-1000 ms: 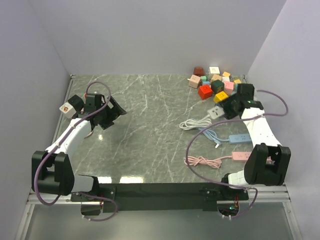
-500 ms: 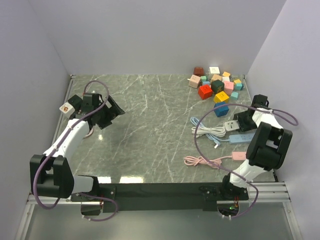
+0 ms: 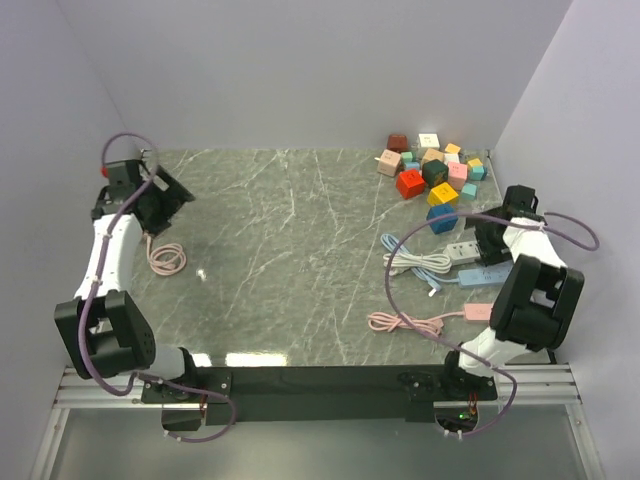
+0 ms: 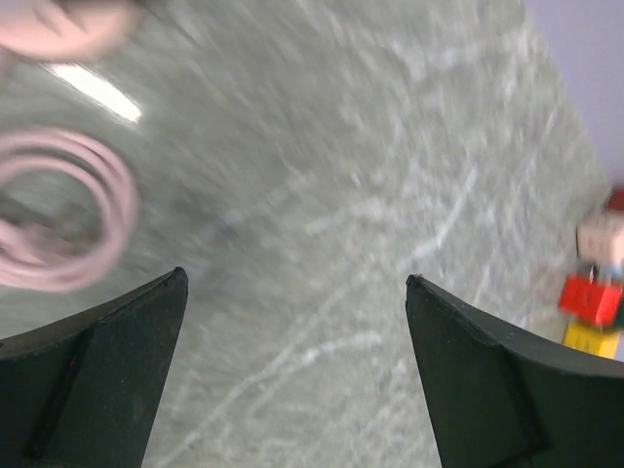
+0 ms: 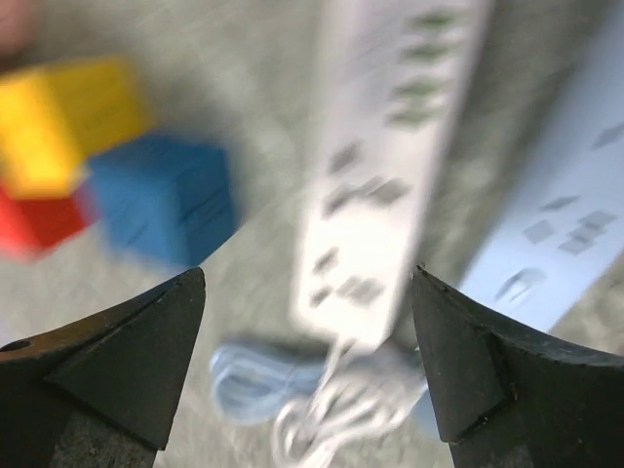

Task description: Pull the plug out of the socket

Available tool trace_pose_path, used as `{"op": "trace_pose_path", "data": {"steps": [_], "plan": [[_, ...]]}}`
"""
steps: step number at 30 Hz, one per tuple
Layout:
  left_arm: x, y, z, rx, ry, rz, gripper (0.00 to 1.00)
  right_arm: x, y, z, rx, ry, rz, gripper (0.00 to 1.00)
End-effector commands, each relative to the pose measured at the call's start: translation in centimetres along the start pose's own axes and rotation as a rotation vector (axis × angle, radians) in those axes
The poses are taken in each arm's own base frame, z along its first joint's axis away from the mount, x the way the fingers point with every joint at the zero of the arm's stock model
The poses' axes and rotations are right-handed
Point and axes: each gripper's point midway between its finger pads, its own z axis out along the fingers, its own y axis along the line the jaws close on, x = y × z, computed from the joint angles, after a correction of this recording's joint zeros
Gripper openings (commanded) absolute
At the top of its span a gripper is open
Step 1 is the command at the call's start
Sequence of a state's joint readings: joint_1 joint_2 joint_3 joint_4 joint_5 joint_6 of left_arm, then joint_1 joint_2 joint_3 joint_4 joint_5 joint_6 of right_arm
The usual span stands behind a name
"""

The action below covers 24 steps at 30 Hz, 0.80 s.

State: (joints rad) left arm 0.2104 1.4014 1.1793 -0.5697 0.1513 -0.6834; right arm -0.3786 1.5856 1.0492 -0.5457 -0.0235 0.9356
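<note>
Right gripper (image 5: 307,278): jaws just sprung wide, empty, over white strip (image 3: 447,252) at right | Left gripper (image 4: 292,283): swung to far left, wide open, empty | Pink cable (image 3: 165,258): now lying left, well apart from strip | Task: plug not pulled off yet.

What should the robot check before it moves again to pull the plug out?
1. Right gripper open: ok.
2. Left gripper open, holding nothing: ok.
3. White power strip below the right gripper: ok.
4. Anything plugged into that strip: cannot tell, the picture is blurred.
5. Blue block apart from the strip: ok.
</note>
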Motion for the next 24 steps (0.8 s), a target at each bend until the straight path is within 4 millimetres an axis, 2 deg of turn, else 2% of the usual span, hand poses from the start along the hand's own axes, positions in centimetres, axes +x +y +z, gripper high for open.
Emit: {"op": "trace_pose_path", "data": {"steps": [1,2,3,5,6,7,8,9,10,12,13,14,15,16,18,19,23,24], "plan": [[-4.0,2.4,-1.0,-0.075,-0.075,-0.007,0.99,0.4,6.3,-6.4,-0.239,-0.083,-0.155,0.93],[-5.2,4.0,-1.2,-0.118,-0.099,-0.038,0.99,1.6,7.8,-7.6,-0.29,-0.08,-0.216,0.93],[-6.3,4.7,-1.5,-0.147,-0.123,-0.05,0.99,4.3,9.2,-8.8,-0.331,-0.072,-0.341,0.94],[-7.4,6.9,-0.7,-0.22,-0.134,-0.091,0.99,7.8,11.6,-10.6,-0.413,-0.036,-0.464,0.94],[-8.0,7.1,-0.5,-0.228,-0.144,-0.099,0.99,9.6,12.4,-11.2,-0.455,-0.001,-0.524,0.94],[-8.1,7.8,0.5,-0.25,-0.13,-0.105,0.99,14.1,13.2,-11.8,-0.496,0.063,-0.628,0.94],[-8.3,8.3,0.9,-0.269,-0.128,-0.111,0.99,15.7,14.0,-12.6,-0.523,0.082,-0.671,0.94],[-9.3,8.7,1.0,-0.299,-0.153,-0.106,0.99,17.7,14.3,-13.1,-0.546,0.11,-0.736,0.95],[-9.3,9.5,2.0,-0.326,-0.136,-0.113,0.99,20.8,14.3,-13.0,-0.553,0.157,-0.81,0.95],[-10.4,9.8,2.7,-0.342,-0.148,-0.119,0.99,23.5,14.6,-13.6,-0.576,0.186,-0.889,0.95],[-10.3,10.4,3.7,-0.358,-0.129,-0.13,0.99,25.0,14.4,-13.0,-0.571,0.216,-0.922,0.95],[-10.5,10.5,4.0,-0.365,-0.125,-0.132,0.99,26.9,14.4,-13.6,-0.584,0.238,-0.968,0.95],[-11.4,10.7,4.1,-0.384,-0.146,-0.134,0.99,27.7,14.3,-13.6,-0.588,0.247,-0.999,0.96],[-11.5,11.4,4.8,-0.404,-0.141,-0.149,0.99,28.7,14.1,-13.1,-0.579,0.262,-1.026,0.96],[-12.1,11.6,5.1,-0.408,-0.153,-0.183,0.99,30.4,13.9,-13.4,-0.588,0.279,-1.074,0.96],[-12.3,12.0,5.5,-0.415,-0.156,-0.195,0.99,30.9,13.8,-12.9,-0.577,0.29,-1.09,0.96],[-13.2,12.0,5.4,-0.421,-0.18,-0.23,0.99,32.0,14.1,-12.9,-0.568,0.306,-1.126,0.96],[-12.7,12.1,5.5,-0.422,-0.172,-0.233,0.99,32.0,14.2,-12.9,-0.564,0.305,-1.131,0.96]]}}
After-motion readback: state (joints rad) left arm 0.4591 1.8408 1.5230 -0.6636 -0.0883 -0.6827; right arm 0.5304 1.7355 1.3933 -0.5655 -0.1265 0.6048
